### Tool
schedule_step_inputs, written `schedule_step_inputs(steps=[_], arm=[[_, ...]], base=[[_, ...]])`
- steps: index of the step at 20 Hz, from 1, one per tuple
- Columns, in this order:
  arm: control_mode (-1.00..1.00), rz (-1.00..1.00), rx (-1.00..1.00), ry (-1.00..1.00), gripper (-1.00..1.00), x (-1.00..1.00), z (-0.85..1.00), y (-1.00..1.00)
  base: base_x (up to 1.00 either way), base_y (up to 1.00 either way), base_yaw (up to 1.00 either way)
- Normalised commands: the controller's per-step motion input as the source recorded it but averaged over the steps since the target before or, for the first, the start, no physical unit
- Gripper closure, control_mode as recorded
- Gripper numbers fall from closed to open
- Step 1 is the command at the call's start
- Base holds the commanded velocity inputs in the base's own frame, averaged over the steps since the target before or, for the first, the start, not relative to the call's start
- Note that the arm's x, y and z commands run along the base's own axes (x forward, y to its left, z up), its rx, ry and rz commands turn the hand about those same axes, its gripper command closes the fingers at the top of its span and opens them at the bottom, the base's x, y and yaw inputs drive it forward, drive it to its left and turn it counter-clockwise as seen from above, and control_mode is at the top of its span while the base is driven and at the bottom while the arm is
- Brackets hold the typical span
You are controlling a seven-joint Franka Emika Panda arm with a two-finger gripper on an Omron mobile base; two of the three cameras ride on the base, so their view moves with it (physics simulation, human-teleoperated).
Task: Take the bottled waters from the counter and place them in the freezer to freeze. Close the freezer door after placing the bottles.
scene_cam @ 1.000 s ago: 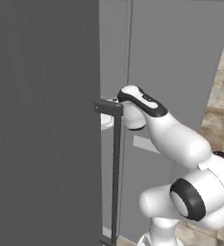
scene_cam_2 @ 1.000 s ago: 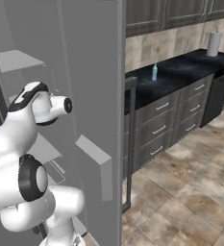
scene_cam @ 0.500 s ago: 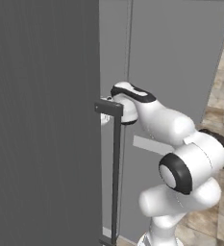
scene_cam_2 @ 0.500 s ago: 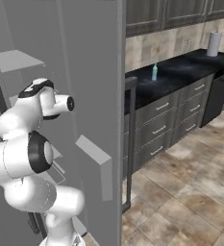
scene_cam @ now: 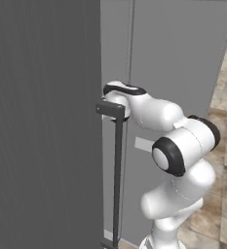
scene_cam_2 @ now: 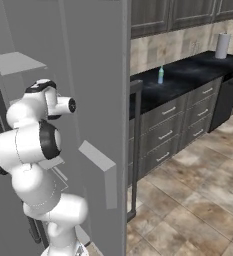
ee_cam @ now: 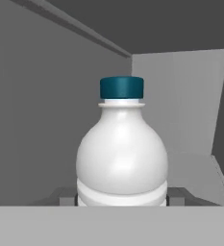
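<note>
A whitish bottled water [ee_cam: 122, 153] with a blue cap stands upright close in front of the hand camera, inside the grey freezer compartment. My gripper [ee_cam: 121, 198] is shut on its lower body, one fingertip [ee_cam: 68, 197] showing on each side. The freezer [scene_cam_2: 88, 75] stands open, and its door [scene_cam: 42, 121] with a dark bar handle [scene_cam: 117, 175] hides my hand in the left base view. A second bottled water [scene_cam_2: 161, 75], with a green cap, stands on the black counter [scene_cam_2: 193, 75] to the right.
Grey shelves [scene_cam_2: 18, 62] and a door bin [scene_cam_2: 100, 165] sit inside the open freezer. A paper towel roll [scene_cam_2: 222, 46] stands at the counter's far end, above a dark dishwasher front [scene_cam_2: 230, 97]. Tiled floor [scene_cam_2: 188, 200] lies open to the right.
The arm has reached further forward into the freezer with the bottle, and its elbow has swung up and closer to the door. The grip has not changed.
</note>
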Motion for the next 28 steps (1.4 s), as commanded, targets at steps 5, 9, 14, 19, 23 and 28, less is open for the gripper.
schedule_step_inputs(steps=[5, 9, 14, 19, 23, 28], arm=[[-1.00, -0.02, 0.00, 0.00, 1.00, 0.10, -0.26, 0.25], [-1.00, -0.05, 0.00, 0.00, 1.00, 0.16, -0.23, 0.31], [-1.00, -0.10, 0.00, -0.04, 1.00, 0.30, -0.16, 0.28], [-1.00, -0.14, 0.00, -0.06, 1.00, 0.41, -0.17, 0.12], [-1.00, -0.13, 0.00, -0.02, 1.00, 0.36, -0.28, 0.00], [-1.00, -0.07, 0.00, 0.00, 1.00, 0.20, -0.29, 0.00]], base=[[0.00, 0.00, 0.00], [0.00, 0.00, 0.00], [0.00, 0.00, 0.00], [0.00, 0.00, 0.00], [0.00, 0.00, 0.00], [0.00, 0.00, 0.00]])
